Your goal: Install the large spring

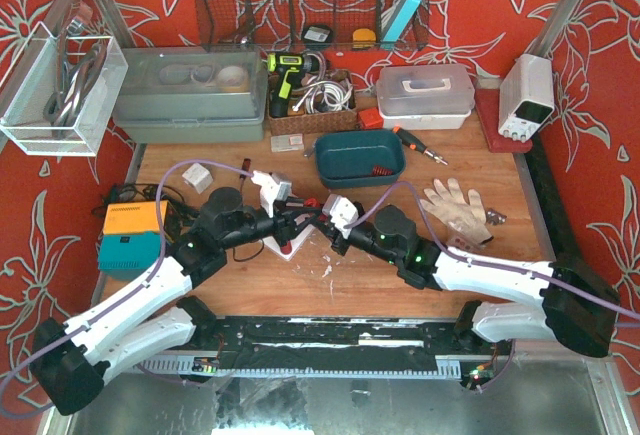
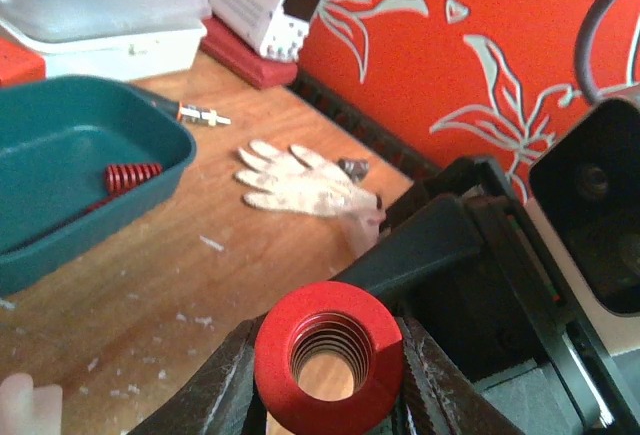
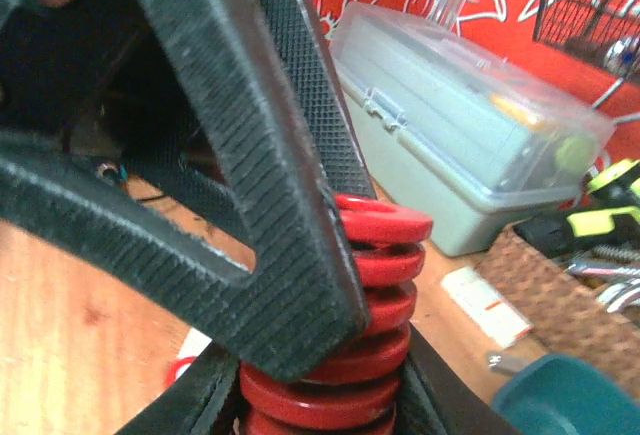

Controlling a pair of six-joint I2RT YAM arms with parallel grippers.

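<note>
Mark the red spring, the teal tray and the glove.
red spring (image 2: 275, 355), left wrist view, end coil's rim.
teal tray (image 2: 60, 145), left wrist view, bare floor.
glove (image 1: 457, 209), top external view, palm.

a teal tray (image 1: 350, 177) sits toward the back of the wooden tabletop (image 1: 260, 290), with a screwdriver (image 1: 420, 143) just to its right and a pale work glove (image 1: 455, 207) lying flat nearer the right edge. behind them stand a clear lidded box (image 1: 425, 90), a white power supply (image 1: 527, 95), a wicker basket (image 1: 315, 121), a yellow-green drill (image 1: 284, 75) and a grey lidded tub (image 1: 190, 95). an orange and teal case (image 1: 130, 235) lies at the far left
</note>
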